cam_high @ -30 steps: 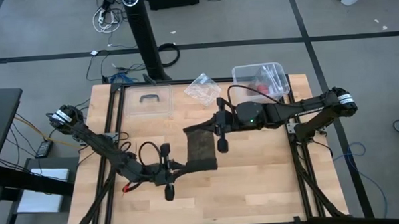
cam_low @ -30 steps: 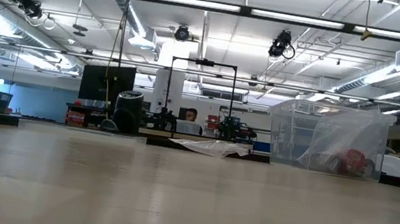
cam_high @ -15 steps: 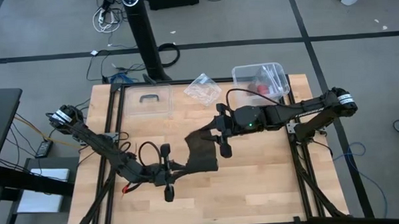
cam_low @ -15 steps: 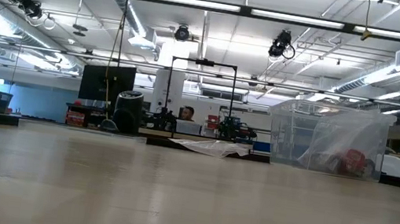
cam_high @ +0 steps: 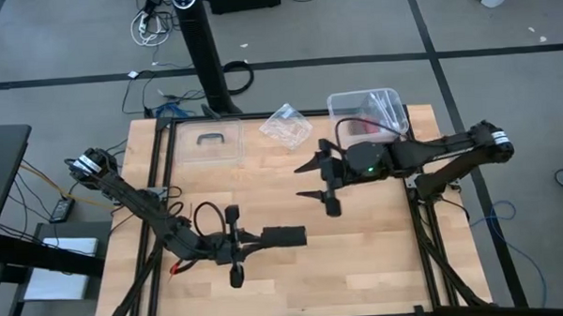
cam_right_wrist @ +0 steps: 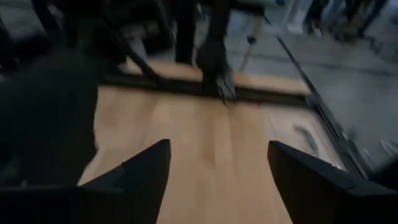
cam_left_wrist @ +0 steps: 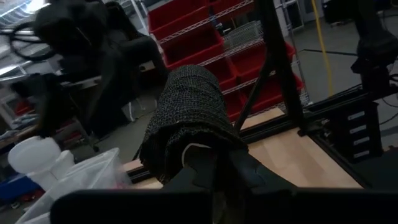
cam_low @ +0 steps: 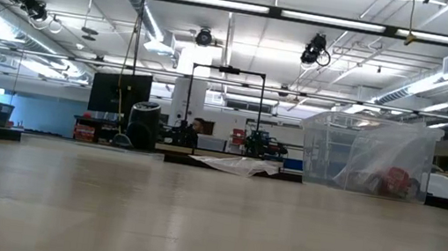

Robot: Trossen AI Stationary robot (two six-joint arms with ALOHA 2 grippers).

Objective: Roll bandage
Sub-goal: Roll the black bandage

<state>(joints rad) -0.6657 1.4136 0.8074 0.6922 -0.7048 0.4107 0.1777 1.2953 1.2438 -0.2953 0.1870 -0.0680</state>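
Black elastic fabric makes up the bandage (cam_high: 282, 236), which sits as a compact roll at the tip of the left hand (cam_high: 266, 238), high over the front middle of the wooden tabletop (cam_high: 379, 258). The left wrist view shows that roll (cam_left_wrist: 186, 118) end-on, wound in layers around the pressed-together fingers (cam_left_wrist: 208, 168), so the left hand is pinching the bandage at its core. No loose tail shows in the high view, so the winding looks close to finished, though the far side of the roll is hidden.

The right hand (cam_high: 322, 180) hangs above the middle of the tabletop, well apart from the roll, its fingers (cam_right_wrist: 146, 171) spread wide and empty. A clear box (cam_high: 369, 113) stands at the far right corner, with a crumpled clear wrapper (cam_high: 286, 123) and a flat clear lid (cam_high: 209, 142) along the far edge.

To do this step well, the left hand should keep a firm pinch on the core so the layers do not slacken or spring open. If any end remains free, the right hand should approach from the side, catch only the outer layer, and press it flat against the roll. Setting the roll down gently, with the free end underneath, should help it stay wound.
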